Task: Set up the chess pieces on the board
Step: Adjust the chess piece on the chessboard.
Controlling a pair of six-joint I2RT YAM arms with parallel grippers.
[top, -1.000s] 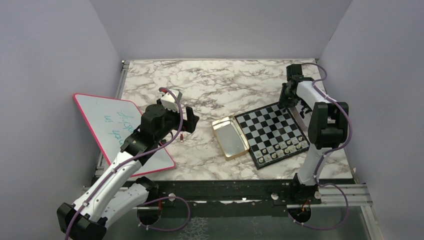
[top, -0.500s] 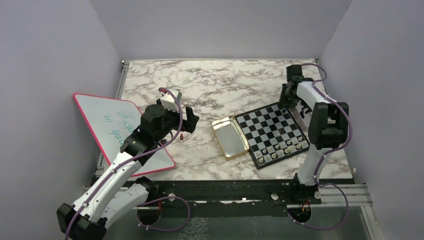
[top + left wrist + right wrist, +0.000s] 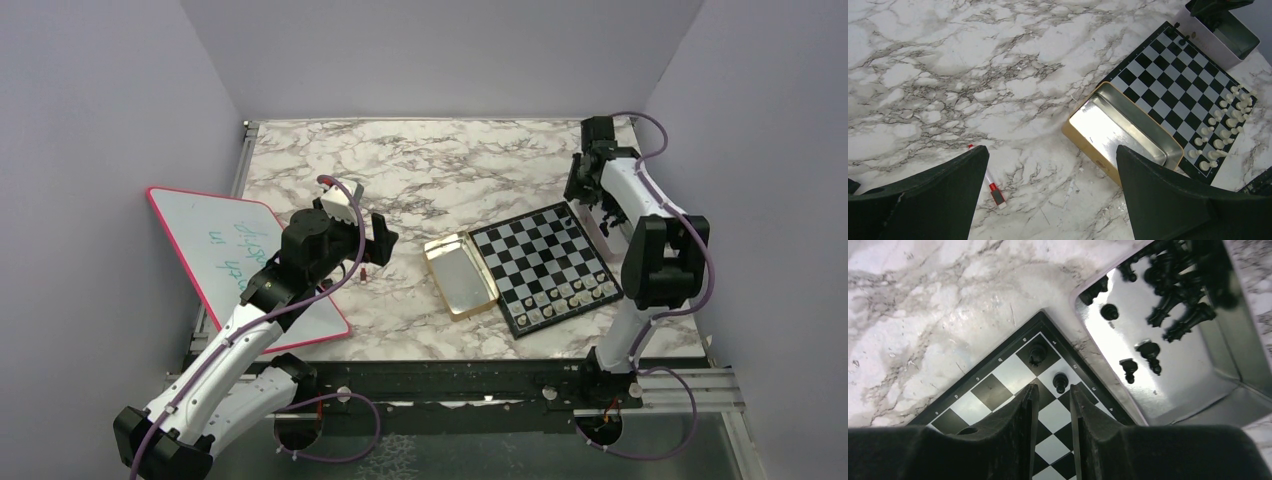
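Observation:
The board (image 3: 540, 255) lies right of centre; it also shows in the left wrist view (image 3: 1178, 75) and the right wrist view (image 3: 998, 385). Several pale chess pieces (image 3: 572, 293) stand on its two near rows. Two black pieces (image 3: 1037, 354) (image 3: 1061, 382) stand at its far corner. More black pieces (image 3: 1173, 305) lie in a silvery tray (image 3: 1168, 375) beside that corner. My right gripper (image 3: 1053, 390) hovers over that corner, jaws a narrow gap apart and empty. My left gripper (image 3: 1052, 150) is wide open and empty above the marble.
An open gold tin (image 3: 458, 275) lies against the board's left side. A small red marker (image 3: 994, 187) lies under my left gripper. A pink-rimmed whiteboard (image 3: 240, 260) rests at the left edge. Walls close in on three sides.
My right arm has shifted a little to the right and back, and its gripper has moved slightly off the board's far corner towards the tray. The left arm has not moved.

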